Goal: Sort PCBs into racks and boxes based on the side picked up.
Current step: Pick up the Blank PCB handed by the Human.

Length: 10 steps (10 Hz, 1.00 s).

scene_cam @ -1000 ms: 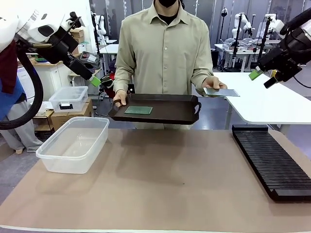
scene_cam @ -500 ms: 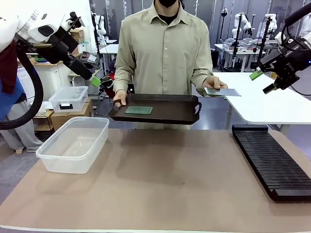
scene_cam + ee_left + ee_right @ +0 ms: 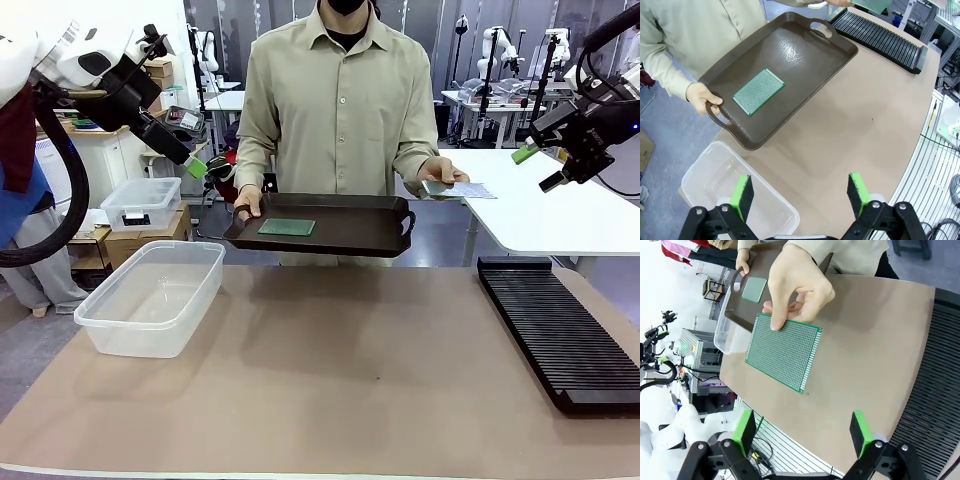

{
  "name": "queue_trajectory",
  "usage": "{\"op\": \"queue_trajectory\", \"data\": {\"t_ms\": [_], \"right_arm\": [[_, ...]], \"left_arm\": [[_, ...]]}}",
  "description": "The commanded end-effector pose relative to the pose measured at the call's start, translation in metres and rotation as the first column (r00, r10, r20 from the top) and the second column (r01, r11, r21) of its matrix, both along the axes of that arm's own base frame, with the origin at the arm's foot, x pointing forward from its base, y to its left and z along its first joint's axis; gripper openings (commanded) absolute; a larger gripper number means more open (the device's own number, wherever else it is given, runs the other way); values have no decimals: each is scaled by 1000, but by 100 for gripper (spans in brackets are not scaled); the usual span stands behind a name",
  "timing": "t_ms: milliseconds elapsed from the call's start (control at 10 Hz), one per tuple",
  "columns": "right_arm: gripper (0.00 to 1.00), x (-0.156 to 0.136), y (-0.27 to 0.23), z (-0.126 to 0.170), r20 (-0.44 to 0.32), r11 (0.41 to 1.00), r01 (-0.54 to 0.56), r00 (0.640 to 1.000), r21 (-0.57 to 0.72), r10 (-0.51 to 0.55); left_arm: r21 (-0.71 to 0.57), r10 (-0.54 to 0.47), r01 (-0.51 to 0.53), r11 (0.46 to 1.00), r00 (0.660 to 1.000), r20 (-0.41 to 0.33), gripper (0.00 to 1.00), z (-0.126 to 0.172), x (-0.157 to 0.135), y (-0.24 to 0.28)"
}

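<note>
The person holds a dark brown tray in one hand, with a green PCB lying flat on it. A second PCB rests in the person's other hand, held out to the right. In the right wrist view this PCB hangs from the hand's fingers, well beyond my open right gripper. My right gripper hovers high at the right, apart from that board. My left gripper stays raised at the upper left, open, above the clear box. The tray's PCB lies far beyond my left gripper.
The black slotted rack lies along the table's right side. A smaller lidded clear box sits on cardboard cartons behind the left edge. A white table stands behind at the right.
My right gripper has shifted slightly down near the offered PCB. The person's hand has tilted that board a little. The left arm has not moved.
</note>
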State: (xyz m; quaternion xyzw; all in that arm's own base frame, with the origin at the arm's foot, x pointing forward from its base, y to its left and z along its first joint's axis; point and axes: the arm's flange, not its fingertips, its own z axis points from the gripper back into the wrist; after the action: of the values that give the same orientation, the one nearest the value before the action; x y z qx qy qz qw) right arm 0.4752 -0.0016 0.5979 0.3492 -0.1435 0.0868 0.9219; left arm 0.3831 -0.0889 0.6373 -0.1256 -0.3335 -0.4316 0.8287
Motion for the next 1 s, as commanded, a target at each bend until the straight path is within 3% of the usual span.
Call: {"op": "queue_trajectory", "data": {"t_ms": [0,200,400,900], "right_arm": [[100,0,-1,0,-1,1000,1,1000,1,-1],[100,22,1,-18,-147,993,38,989,109,-21],[100,42,4,-37,-226,975,90,973,204,-43],[100,68,-3,-74,-192,907,63,981,417,20]], "left_arm": [[-5,-5,5,1000,1000,-8,100,-1,0,1],[-5,-5,5,1000,1000,-8,100,-1,0,1],[-5,-5,5,1000,1000,-8,100,-1,0,1],[-5,-5,5,1000,1000,-8,100,-1,0,1]]}}
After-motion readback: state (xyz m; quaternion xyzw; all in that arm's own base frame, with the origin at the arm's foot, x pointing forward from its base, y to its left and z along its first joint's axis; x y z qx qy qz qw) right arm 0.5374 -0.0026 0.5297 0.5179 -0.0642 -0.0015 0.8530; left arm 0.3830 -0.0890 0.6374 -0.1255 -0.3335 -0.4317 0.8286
